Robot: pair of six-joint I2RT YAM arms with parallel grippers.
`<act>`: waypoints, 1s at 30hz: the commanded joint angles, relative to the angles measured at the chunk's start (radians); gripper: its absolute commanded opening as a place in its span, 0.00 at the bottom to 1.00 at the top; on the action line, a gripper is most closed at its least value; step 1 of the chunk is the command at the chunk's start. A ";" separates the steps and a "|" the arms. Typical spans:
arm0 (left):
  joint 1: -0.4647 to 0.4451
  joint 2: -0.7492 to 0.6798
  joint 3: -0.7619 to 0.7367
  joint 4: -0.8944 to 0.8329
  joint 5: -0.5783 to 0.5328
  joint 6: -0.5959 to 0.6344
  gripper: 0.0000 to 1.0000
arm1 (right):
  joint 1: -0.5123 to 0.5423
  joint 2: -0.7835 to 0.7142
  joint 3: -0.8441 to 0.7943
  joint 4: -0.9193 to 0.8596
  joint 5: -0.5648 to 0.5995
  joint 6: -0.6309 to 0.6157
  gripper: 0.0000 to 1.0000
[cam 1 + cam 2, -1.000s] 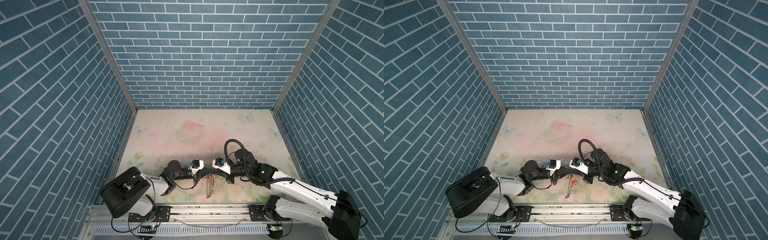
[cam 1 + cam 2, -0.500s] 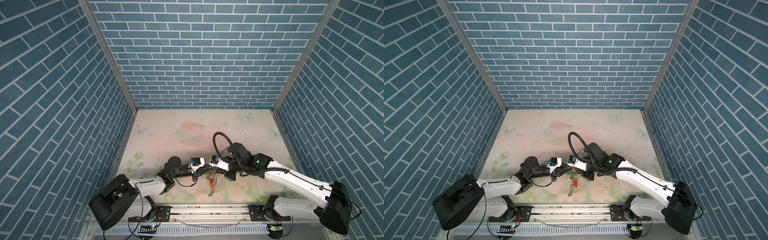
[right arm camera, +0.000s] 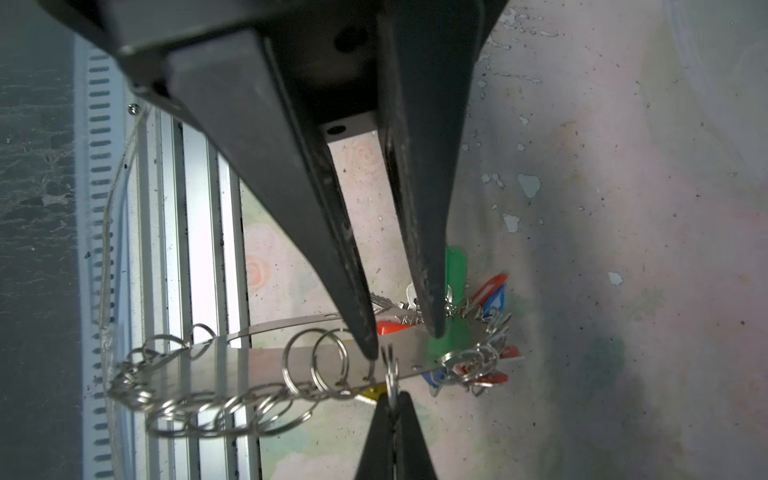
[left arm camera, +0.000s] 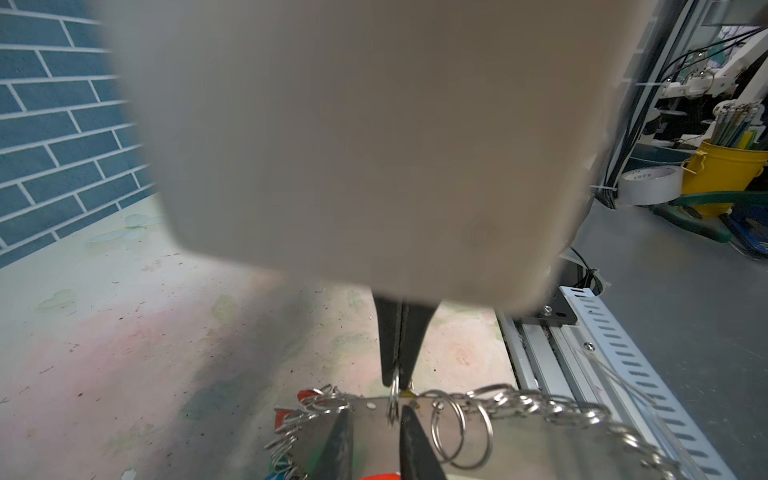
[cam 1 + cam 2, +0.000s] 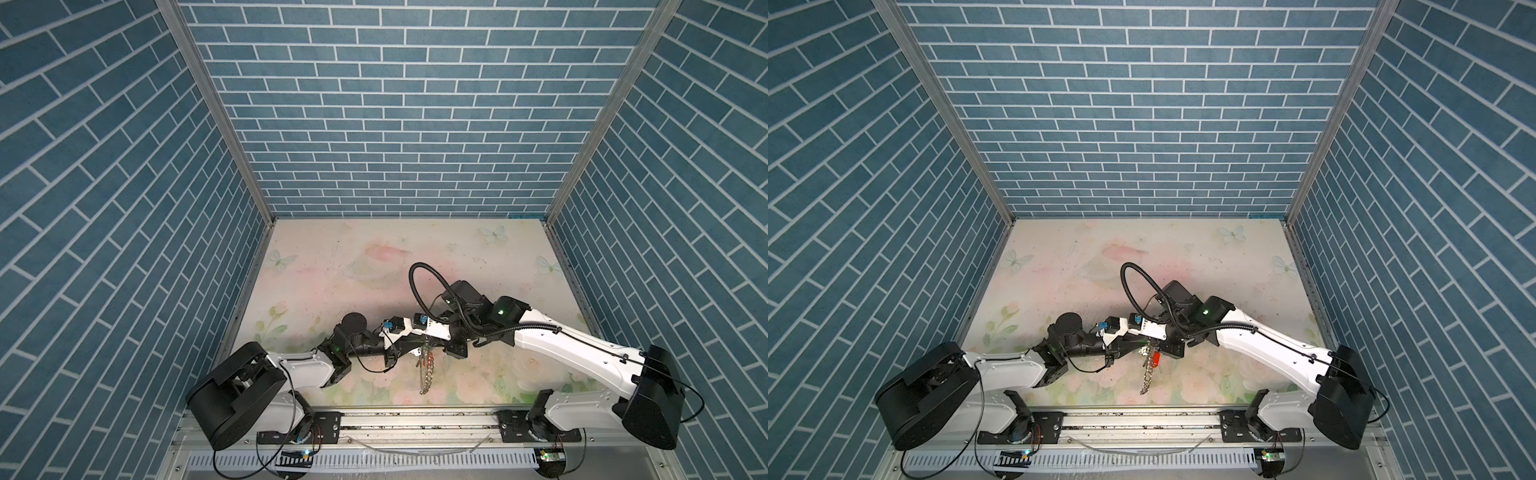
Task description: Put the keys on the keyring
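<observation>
Now: right gripper (image 3: 390,397) clamped on wire ring (image 3: 390,371) of keyring (image 3: 266,365); left gripper (image 3: 402,343) fingers (image 3: 353,291) narrowly apart, straddling that ring.

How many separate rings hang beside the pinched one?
2 on the keyring rim: first ring beside the pinched ring, second ring next along, away from the bunch of coloured tags, which may hide more.

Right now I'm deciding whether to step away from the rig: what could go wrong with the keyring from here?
The left gripper is open, so the keyring seems to hang only from one wire ring pinched in the right gripper; a slip would drop it. The left fingertips sit beside loose rings and could snag them when backing off.
</observation>
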 commanded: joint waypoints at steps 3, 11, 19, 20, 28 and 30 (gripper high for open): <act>-0.004 0.018 0.017 0.045 0.040 -0.023 0.21 | 0.012 -0.002 0.054 0.041 -0.032 -0.047 0.00; -0.004 0.025 0.020 0.054 0.051 -0.030 0.15 | 0.012 -0.018 0.031 0.084 -0.047 -0.038 0.00; -0.004 0.041 0.015 0.100 0.051 -0.050 0.04 | 0.010 -0.038 -0.003 0.129 -0.053 -0.010 0.00; -0.004 0.041 0.014 0.101 0.047 -0.049 0.03 | 0.009 -0.040 -0.009 0.133 -0.051 -0.006 0.00; -0.001 0.012 -0.023 0.165 -0.037 -0.059 0.00 | -0.031 -0.113 -0.100 0.222 -0.029 0.046 0.11; 0.004 0.007 -0.032 0.194 -0.042 -0.072 0.00 | -0.049 -0.149 -0.140 0.256 -0.035 0.067 0.16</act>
